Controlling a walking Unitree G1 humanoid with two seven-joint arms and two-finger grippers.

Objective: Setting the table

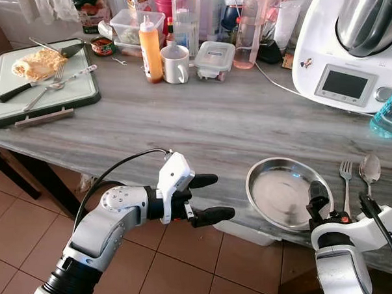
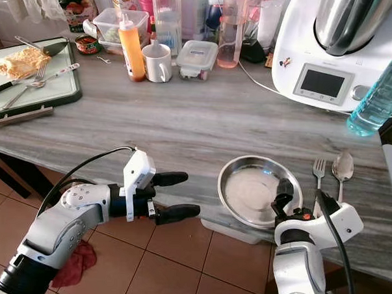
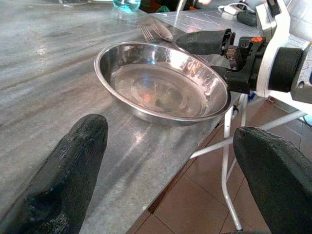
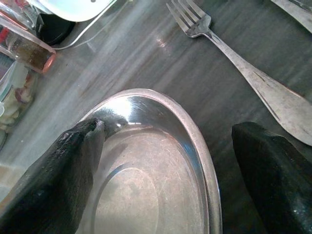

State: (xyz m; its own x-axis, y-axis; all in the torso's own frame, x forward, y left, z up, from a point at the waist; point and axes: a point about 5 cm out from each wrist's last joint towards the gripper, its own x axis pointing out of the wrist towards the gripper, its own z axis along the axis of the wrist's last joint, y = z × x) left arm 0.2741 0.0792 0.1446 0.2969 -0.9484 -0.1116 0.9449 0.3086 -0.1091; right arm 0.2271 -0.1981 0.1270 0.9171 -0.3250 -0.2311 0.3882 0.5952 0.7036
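**Head view: both grippers at the plate, near table edge**

Nearest us, our left gripper [image 1: 207,198] hangs over the table's [image 1: 203,124] front edge, its two fingers spread well apart and holding nothing. It points sideways toward the plate [image 1: 280,190].

Our right gripper [image 1: 340,208] straddles the plate's right rim. One finger [image 4: 73,165] sits inside the bowl against the wall; the other [image 4: 278,170] is outside, over the table beside the fork [image 4: 234,58]. The fingers are apart, not clamped on the rim.

The steel plate sits close to the front edge, at our right. Just beside it on the right lie the fork and then a spoon [image 1: 370,171], side by side, handles toward us.

Farther back at left, a tray [image 1: 6,86] carries food [image 1: 38,63] and cutlery. Along the back stand an orange bottle [image 1: 150,48], a mug [image 1: 175,63], a lidded box [image 1: 215,58], a white kitchen machine [image 1: 346,53] and, at far right, a blue bottle [image 1: 391,111].
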